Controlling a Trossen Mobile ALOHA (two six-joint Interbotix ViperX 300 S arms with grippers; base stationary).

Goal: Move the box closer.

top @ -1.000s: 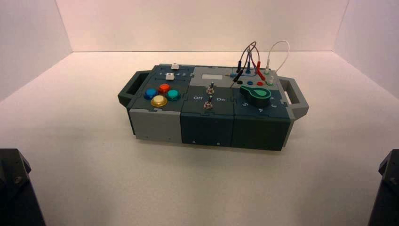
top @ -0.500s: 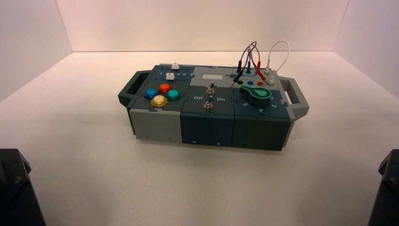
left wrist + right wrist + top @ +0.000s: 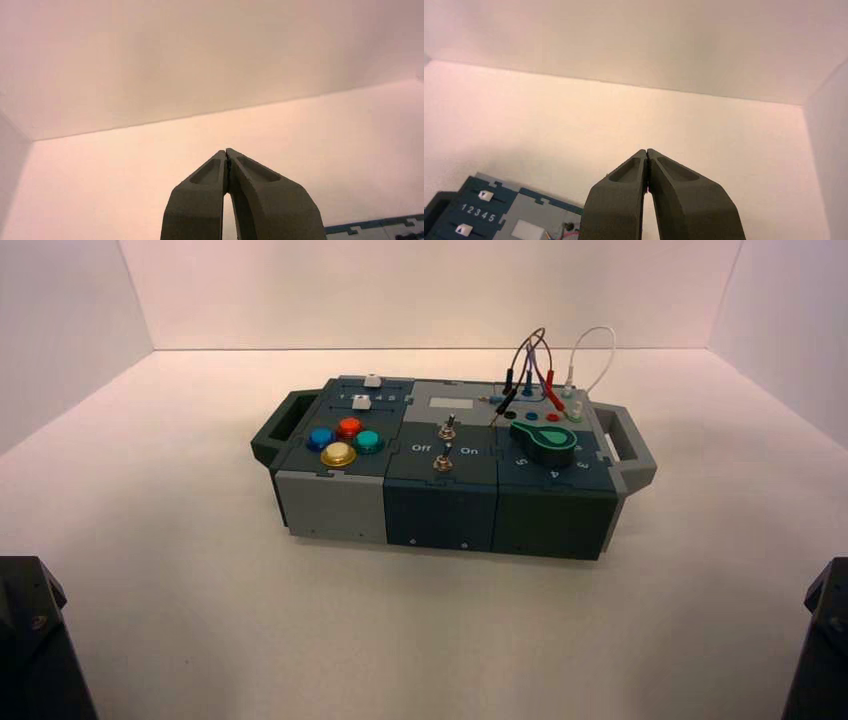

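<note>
In the high view, the box (image 3: pixel 440 512) is seen resting on the white table (image 3: pixel 300 640), around the middle and well apart from both arms. It is turned slightly, its right end set a little nearer. A dark handle (image 3: pixel 283 428) is fitted at the left end and a grey handle (image 3: pixel 625 448) at the right. Blue, red, yellow and green buttons are grouped at near left, with two white sliders beyond them. Two toggle switches are mounted in the middle; a green dial (image 3: pixel 545 443) is placed at near right, and wires (image 3: pixel 540 365) are plugged in at far right. Dark arm parts are visible at the near left and near right.

In the left wrist view, the left gripper (image 3: pixel 226 150) is closed, fingertips together, with nothing held. A box edge is partly shown.

In the right wrist view, the right gripper (image 3: pixel 647 150) is likewise closed and empty. Both sliders are seen beside the printed numbers 1 to 5.
</note>
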